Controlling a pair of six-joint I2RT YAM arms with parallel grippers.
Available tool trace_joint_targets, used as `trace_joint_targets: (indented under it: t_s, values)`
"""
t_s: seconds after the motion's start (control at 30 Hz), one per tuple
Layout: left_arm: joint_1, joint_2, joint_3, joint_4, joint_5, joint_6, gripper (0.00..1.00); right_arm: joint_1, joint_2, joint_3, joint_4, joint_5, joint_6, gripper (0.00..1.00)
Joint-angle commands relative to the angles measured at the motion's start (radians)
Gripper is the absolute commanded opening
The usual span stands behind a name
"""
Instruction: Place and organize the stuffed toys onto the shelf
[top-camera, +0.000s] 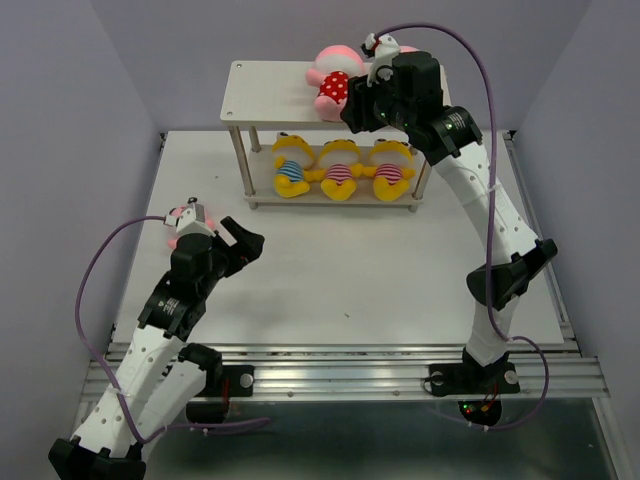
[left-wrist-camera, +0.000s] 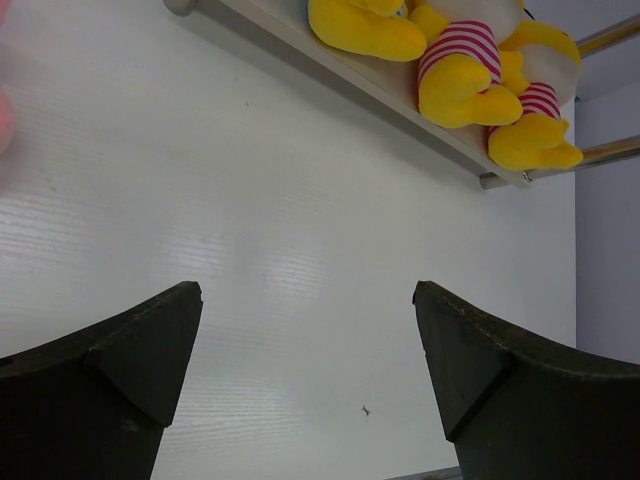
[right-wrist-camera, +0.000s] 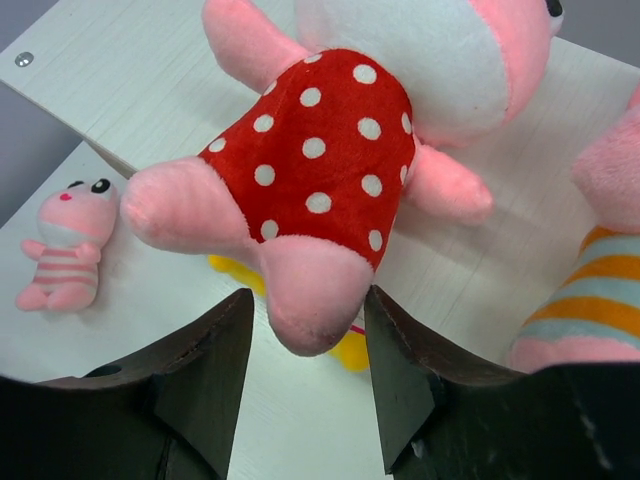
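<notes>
The shelf stands at the back of the table. Three yellow stuffed toys sit in a row on its lower board, and show in the left wrist view. A pink toy in a red polka-dot outfit lies on the top board. My right gripper is open, its jaws either side of this toy's leg. A second pink toy in striped clothes lies beside it. A third pink striped toy lies on the table by my left arm. My left gripper is open and empty.
The white table has a metal rail along its near edge. Purple walls close in the left, right and back sides. The shelf's thin legs stand on the table at the back.
</notes>
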Motion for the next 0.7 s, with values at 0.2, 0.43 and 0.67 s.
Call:
trace_joint_targets:
  t_s: [0.2, 0.43, 0.67]
  values:
    - [-0.001, -0.015, 0.024, 0.031, -0.007, 0.015, 0.99, -0.008, -0.068, -0.005, 0.057, -0.027, 0.02, 0.62]
    - [-0.002, -0.013, 0.02, 0.031, -0.01, 0.014, 0.99, -0.008, -0.111, -0.065, 0.068, -0.043, 0.017, 0.7]
    - [-0.001, -0.01, 0.024, 0.025, -0.012, 0.014, 0.99, -0.008, -0.161, -0.128, 0.083, -0.06, 0.024, 0.76]
